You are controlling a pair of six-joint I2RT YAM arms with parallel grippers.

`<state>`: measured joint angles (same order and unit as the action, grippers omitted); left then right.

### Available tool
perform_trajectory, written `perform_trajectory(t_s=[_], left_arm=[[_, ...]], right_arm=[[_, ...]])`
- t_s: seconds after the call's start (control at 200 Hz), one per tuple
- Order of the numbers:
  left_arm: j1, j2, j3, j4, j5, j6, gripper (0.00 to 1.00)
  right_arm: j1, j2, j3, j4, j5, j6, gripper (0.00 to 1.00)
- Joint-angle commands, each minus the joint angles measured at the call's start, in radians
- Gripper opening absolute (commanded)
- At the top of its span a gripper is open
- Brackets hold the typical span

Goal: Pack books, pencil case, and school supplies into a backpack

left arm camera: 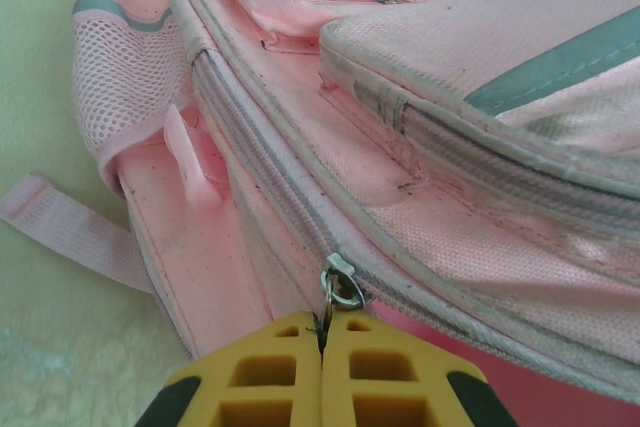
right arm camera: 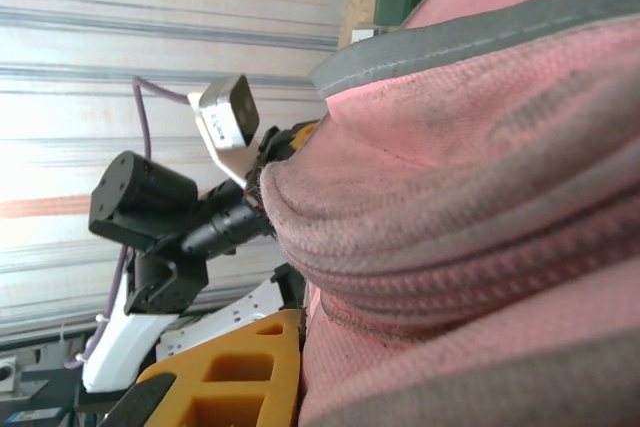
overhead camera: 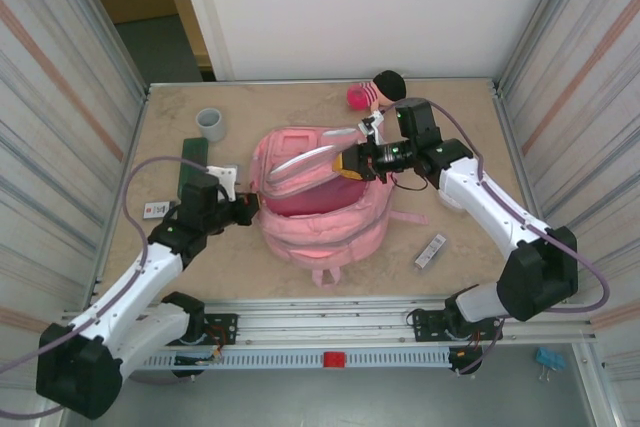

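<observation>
The pink backpack (overhead camera: 318, 215) lies mid-table with its main compartment gaping. My left gripper (overhead camera: 247, 210) is at its left side, yellow fingers (left arm camera: 390, 377) shut on the metal zipper pull (left arm camera: 337, 287). My right gripper (overhead camera: 352, 162) is shut on the raised top flap (overhead camera: 300, 160). One yellow finger (right arm camera: 235, 367) presses against pink fabric (right arm camera: 470, 197); the other is hidden behind it. The dark green pencil case (overhead camera: 193, 155) lies at the left, partly under my left arm. A small white card (overhead camera: 155, 210) and a grey-white strip (overhead camera: 431, 250) lie on the table. The books are out of view.
A grey cup (overhead camera: 211, 124) stands at the back left. A pink plush doll with black hair (overhead camera: 376, 92) lies at the back, just behind my right wrist. Corrugated walls (overhead camera: 60, 147) close in both sides. A pink strap (left arm camera: 70, 227) trails off the backpack.
</observation>
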<state>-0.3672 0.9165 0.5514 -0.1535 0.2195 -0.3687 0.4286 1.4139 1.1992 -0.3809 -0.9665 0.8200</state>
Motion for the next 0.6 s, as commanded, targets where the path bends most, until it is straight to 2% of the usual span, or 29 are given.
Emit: perform_trajectory(t_s=[0.0, 0.13, 0.286, 0.446, 0.531, 0.596], left_arm=[[0.042, 0.066, -0.024, 0.105, -0.076, 0.073, 0.00], [0.045, 0.112, -0.005, 0.134, -0.058, 0.099, 0.02], [0.045, 0.036, 0.019, 0.097, -0.021, 0.133, 0.30], [0.044, -0.090, 0.062, 0.056, 0.113, 0.406, 0.64], [0.039, -0.112, 0.104, 0.036, 0.202, 0.536, 0.74], [0.021, -0.106, 0.149, 0.001, 0.215, 0.608, 0.79]], right_arm=[[-0.008, -0.018, 0.085, 0.019, -0.203, -0.092, 0.00], [-0.006, -0.004, 0.104, 0.003, -0.177, -0.105, 0.00], [-0.007, 0.013, 0.113, -0.015, -0.103, -0.112, 0.00], [0.002, 0.031, 0.129, -0.010, -0.059, -0.115, 0.00], [0.025, 0.049, 0.136, 0.028, -0.055, -0.100, 0.00], [0.044, 0.070, 0.150, 0.044, -0.050, -0.099, 0.00]])
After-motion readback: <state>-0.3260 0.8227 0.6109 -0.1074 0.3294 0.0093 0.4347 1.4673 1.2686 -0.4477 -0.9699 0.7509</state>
